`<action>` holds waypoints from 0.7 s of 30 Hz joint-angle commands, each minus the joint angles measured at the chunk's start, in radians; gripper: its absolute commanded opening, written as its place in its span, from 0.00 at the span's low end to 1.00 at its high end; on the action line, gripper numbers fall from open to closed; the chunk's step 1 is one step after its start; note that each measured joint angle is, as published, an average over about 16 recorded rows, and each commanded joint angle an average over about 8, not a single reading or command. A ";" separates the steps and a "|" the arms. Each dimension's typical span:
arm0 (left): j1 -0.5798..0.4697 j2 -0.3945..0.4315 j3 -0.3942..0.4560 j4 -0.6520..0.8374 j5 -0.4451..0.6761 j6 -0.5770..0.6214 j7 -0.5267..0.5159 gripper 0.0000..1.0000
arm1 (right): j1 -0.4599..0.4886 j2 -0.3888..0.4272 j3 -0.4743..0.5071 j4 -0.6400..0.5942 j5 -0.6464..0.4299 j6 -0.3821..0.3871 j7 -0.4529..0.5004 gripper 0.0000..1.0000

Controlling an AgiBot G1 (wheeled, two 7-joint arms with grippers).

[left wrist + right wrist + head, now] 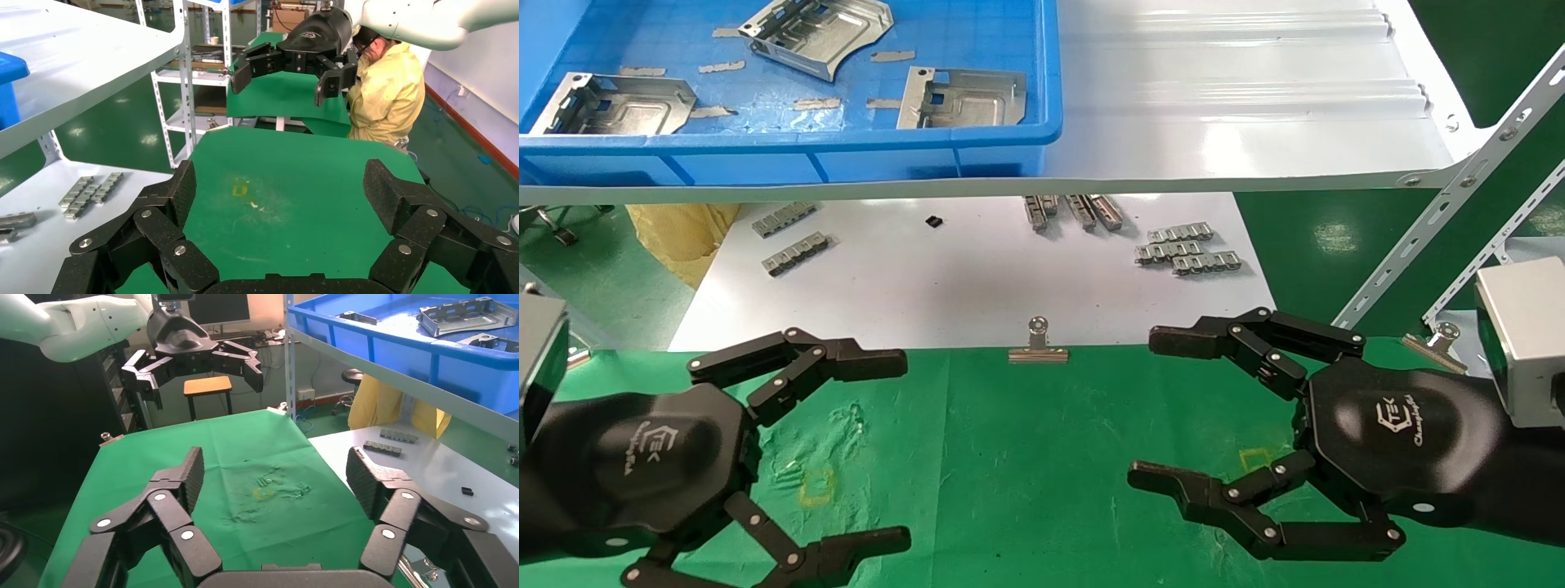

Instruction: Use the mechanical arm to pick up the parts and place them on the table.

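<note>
Reference landmark: the blue plastic bin (pixel 862 155) on the raised white shelf, beyond the front edge of my green-cloth table (pixel 1009 457).

1. Left mechanical arm, black hexagonal palm with jointed black claw (pixel 846 449): hovers over the table, down and toward me from the bin's left half. Jaws wide, holding nothing.

2. Flat silver stamped sheet-metal part, left (pixel 613 104): lies in the bin's left near corner, long axis roughly along the bin's front wall. Judged nearer my left jaws than my right.

3. Silver stamped part, middle (pixel 817 33): lies toward the bin's far side, tilted, one edge propped up.

4. Silver stamped part, right (pixel 964 96): lies by the bin's right wall, long axis along the front wall. Judged about midway between the arms, slightly nearer my left.

5. Right mechanical arm, same black claw build (pixel 1164 408): hovers over the table, down and right of the bin's right corner. Jaws wide, empty.

Governing relation: all three parts lie up and ahead of both jaws, behind the bin's front wall; either arm must rise over that wall first.
</note>
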 commanded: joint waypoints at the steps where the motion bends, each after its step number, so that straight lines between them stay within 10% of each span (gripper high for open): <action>1: 0.000 0.000 0.000 0.000 0.000 0.000 0.000 1.00 | 0.000 0.000 0.000 0.000 0.000 0.000 0.000 0.00; 21: 0.000 0.000 0.000 0.000 0.000 0.000 0.000 1.00 | 0.000 0.000 0.000 0.000 0.000 0.000 0.000 0.00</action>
